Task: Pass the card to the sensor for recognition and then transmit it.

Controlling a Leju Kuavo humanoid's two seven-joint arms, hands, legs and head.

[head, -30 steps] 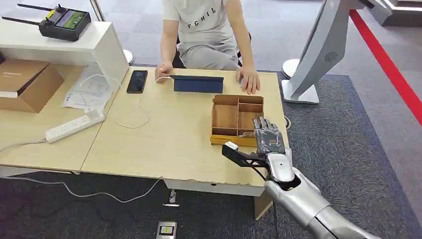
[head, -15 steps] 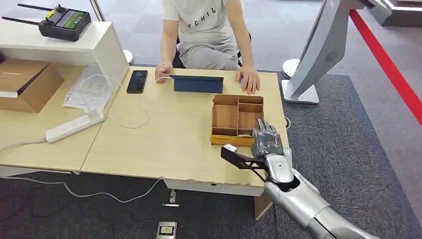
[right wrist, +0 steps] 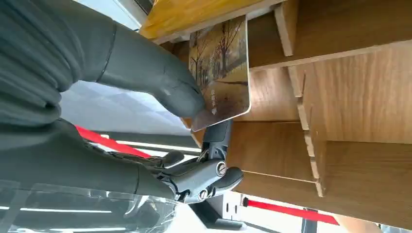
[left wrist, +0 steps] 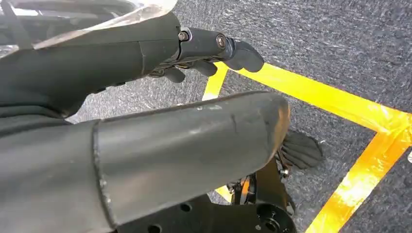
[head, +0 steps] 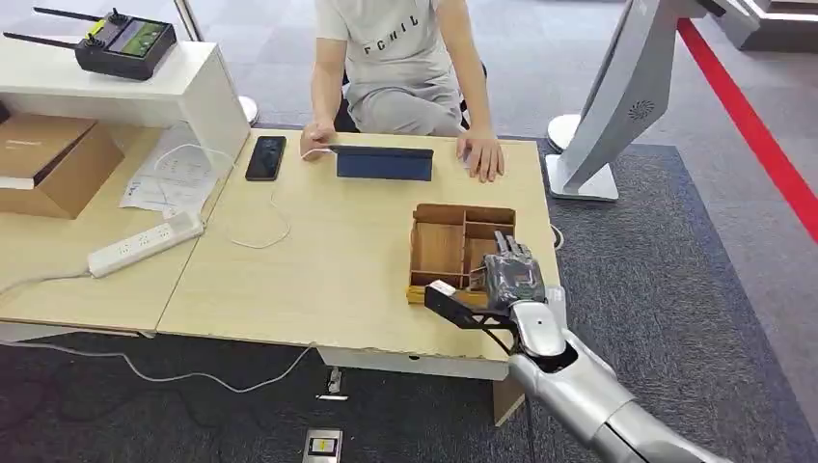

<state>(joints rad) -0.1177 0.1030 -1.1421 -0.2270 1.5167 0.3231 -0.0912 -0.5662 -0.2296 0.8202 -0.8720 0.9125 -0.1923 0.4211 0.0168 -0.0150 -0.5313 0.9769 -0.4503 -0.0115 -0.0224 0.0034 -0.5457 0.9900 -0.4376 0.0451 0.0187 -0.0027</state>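
A picture card (right wrist: 224, 63) printed with autumn trees stands in a compartment of the wooden divided box (head: 461, 209). My right hand (head: 513, 275) reaches into the box's near right compartment. In the right wrist view my right hand (right wrist: 145, 82) pinches the card's lower corner between the thumb (right wrist: 170, 92) and a finger behind it. The card's far end is still inside the box (right wrist: 350, 92). A dark blue flat device (head: 384, 162) lies at the table's far edge, in front of a seated person (head: 395, 58). My left hand (left wrist: 155, 145) hangs over the carpet and holds nothing.
A black phone (head: 265, 157), a white cable and a power strip (head: 145, 243) lie on the left part of the table (head: 318, 280). A grey kiosk stand (head: 617, 106) rises right of the table. The person's hands rest beside the blue device.
My right hand has dropped lower into the box and curled its fingers onto the card. The box has slid toward the table's near edge.
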